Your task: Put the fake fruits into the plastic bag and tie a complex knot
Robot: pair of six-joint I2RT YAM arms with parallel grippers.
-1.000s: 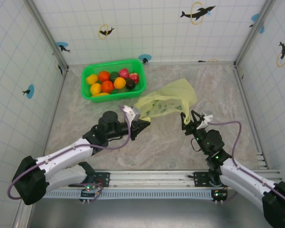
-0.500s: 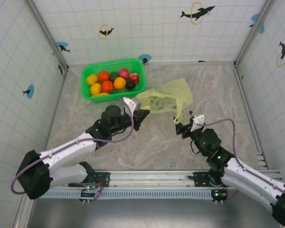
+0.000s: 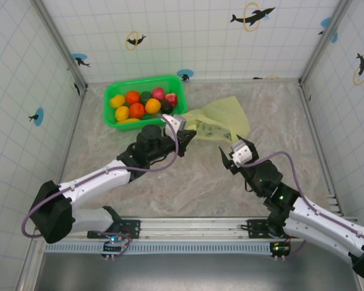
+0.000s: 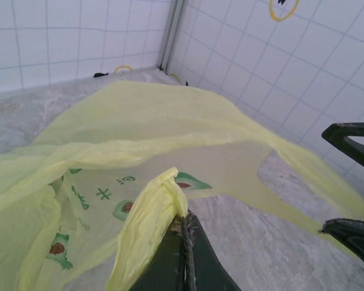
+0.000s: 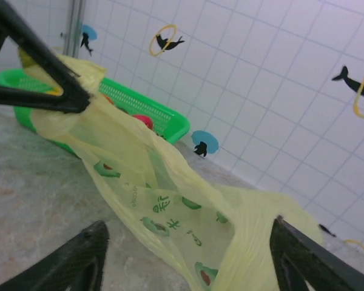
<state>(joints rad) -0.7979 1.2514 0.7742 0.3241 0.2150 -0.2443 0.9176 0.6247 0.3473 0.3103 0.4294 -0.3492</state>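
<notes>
The plastic bag hangs lifted above the table, pale yellow-green with small printed marks. My left gripper is shut on a bunched handle strip of the bag at its left end, holding it lifted. My right gripper stands open just in front of the bag, its fingers wide apart with the bag's open mouth beyond them; the bag's edge brushes the right-hand finger. The fake fruits, orange, yellow, red and dark, sit in the green tray. No knot shows.
The bright green tray stands at the back left, close behind my left gripper. Tiled walls close in the table on three sides. Bare marbled table surface lies between the arms and the near rail.
My left gripper has carried the handle strip back and to the right, nearer the tray. The right gripper has shifted left and the bag strip still stretches to its fingers; the bag is still held up and open.
</notes>
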